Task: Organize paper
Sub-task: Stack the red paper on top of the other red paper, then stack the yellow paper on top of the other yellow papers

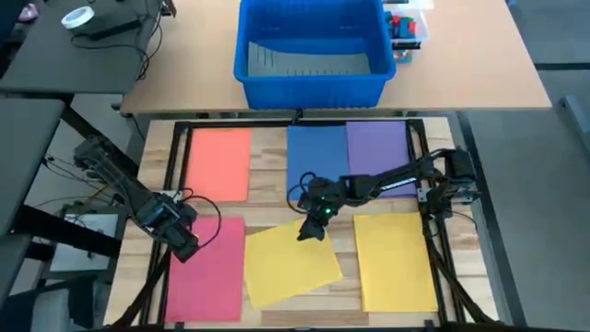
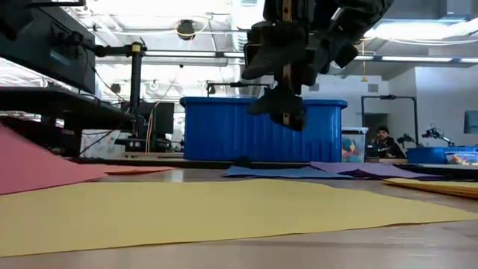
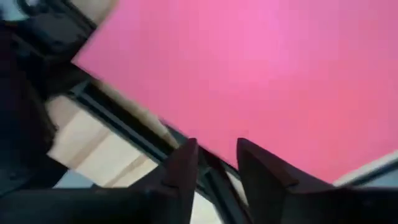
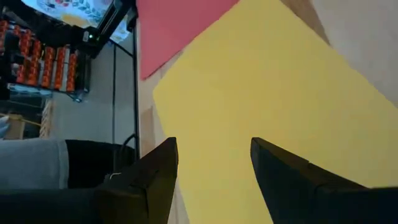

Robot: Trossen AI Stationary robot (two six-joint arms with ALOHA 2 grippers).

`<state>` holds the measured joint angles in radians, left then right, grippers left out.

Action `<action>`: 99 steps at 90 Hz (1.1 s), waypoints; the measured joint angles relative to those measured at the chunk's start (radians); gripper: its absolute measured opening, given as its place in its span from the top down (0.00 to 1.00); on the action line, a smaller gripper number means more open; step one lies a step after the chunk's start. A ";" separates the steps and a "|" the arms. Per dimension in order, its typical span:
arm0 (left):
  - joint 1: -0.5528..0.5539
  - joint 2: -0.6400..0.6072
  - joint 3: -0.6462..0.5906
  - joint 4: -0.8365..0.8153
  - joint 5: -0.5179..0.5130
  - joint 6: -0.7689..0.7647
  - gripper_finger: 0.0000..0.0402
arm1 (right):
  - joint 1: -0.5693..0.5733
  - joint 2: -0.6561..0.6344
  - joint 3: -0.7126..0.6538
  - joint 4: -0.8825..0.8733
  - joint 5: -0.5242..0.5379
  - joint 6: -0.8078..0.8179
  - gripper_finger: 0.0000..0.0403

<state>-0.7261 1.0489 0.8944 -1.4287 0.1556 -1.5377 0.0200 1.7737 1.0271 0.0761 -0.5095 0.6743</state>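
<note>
Six sheets of paper lie on the table: in the upper row an orange sheet [image 1: 219,162] at centre left, then a blue sheet [image 1: 315,159] and a purple sheet [image 1: 378,152] side by side at centre; in the lower row a red sheet [image 1: 206,272] at lower left, a crooked yellow sheet [image 1: 290,263] at lower centre, and a straight yellow sheet [image 1: 395,260] at lower right. That makes two yellow and one each of orange, blue, purple and red. The left gripper [image 1: 183,243] waits at the lower left, over the red sheet's outer edge, its jaws a little apart and holding nothing. The right gripper [image 1: 310,230] hangs above the upper corner of the crooked yellow sheet with its jaws spread and empty. The step in hand looks like squaring that sheet; to do it well, the gripper should probably come down on the corner, nip the edge lightly, and turn the sheet slowly so it does not crease or ride over its neighbours. A blue bin [image 1: 312,51] stands at the top centre.
</note>
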 joint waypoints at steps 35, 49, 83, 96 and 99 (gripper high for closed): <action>-0.036 0.011 0.000 0.416 -0.304 0.107 0.77 | 0.013 0.034 0.069 0.067 0.159 -0.005 0.53; -0.027 0.065 0.000 0.403 -0.412 0.133 0.77 | 0.013 0.102 0.153 0.024 0.169 -0.024 0.53; 0.316 0.122 -0.249 0.496 -0.503 -0.232 0.79 | 0.044 0.131 0.182 -0.061 0.172 0.008 0.53; 0.355 0.121 -0.364 0.670 -0.467 -0.247 0.88 | 0.065 0.131 0.182 -0.077 0.173 0.036 0.53; 0.357 0.121 -0.371 0.660 -0.475 -0.259 0.90 | 0.069 0.131 0.182 -0.077 0.173 0.040 0.53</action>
<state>-0.3689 1.1698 0.5229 -0.7691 -0.3196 -1.7968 0.0893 1.9049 1.2087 -0.0005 -0.3367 0.7147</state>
